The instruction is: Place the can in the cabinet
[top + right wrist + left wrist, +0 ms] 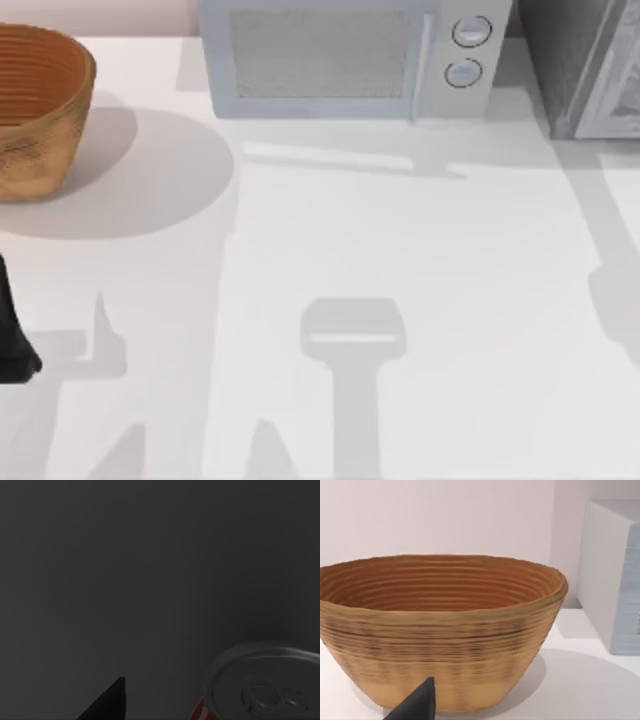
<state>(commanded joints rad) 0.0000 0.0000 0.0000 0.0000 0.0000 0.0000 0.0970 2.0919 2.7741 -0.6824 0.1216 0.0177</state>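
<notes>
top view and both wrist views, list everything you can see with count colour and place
basket: 1, tan woven, table's far left
microwave: 1, light grey with two round knobs, far middle
cabinet: 1, dark grey speckled with pale framed door, far right
can: 1, silver top, red on its side, in the right wrist view against dark grey
table: 1, white
left arm: 1, black, at the table's left edge
right pincer fingertip: 1, black, beside the can

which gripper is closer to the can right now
Right. The right wrist view is dark, yet the can sits close beside a fingertip of the right gripper. The left gripper faces the basket at the table's left side.
</notes>
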